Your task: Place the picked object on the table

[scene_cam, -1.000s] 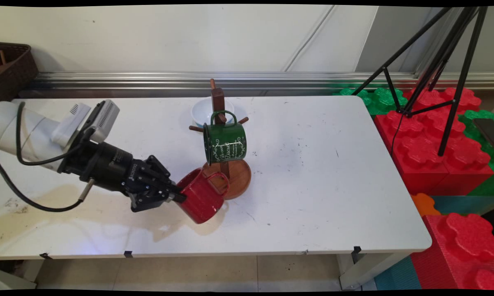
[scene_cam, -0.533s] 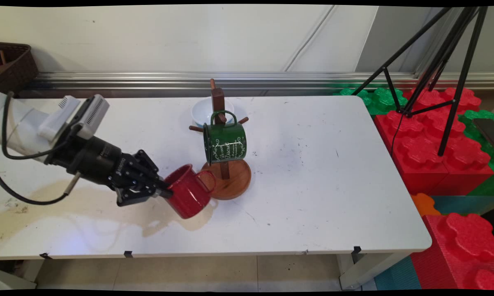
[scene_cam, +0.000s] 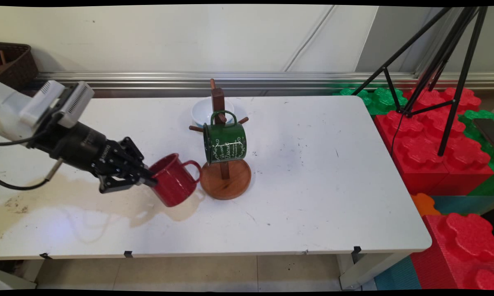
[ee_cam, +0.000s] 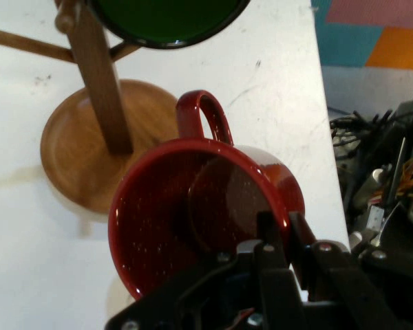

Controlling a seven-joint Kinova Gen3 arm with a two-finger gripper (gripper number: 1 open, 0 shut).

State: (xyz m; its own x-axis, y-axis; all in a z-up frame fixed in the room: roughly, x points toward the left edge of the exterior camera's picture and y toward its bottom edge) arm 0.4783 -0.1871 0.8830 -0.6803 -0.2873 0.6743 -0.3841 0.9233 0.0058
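End effector (scene_cam: pixel 151 181) apparently clamps tilted red mug (scene_cam: pixel 171 179) beside mug tree (scene_cam: pixel 223 164)

Speckled red mug (scene_cam: pixel 174 179), white-lettered green mug (scene_cam: pixel 225 142), brown wooden rack (scene_cam: pixel 225 179)

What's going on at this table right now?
The gripper is clamped on the rim of a red mug, holding it tilted just left of the wooden mug stand, handle towards the stand. A green mug hangs on one of the stand's pegs, and a white bowl sits behind it on the table.
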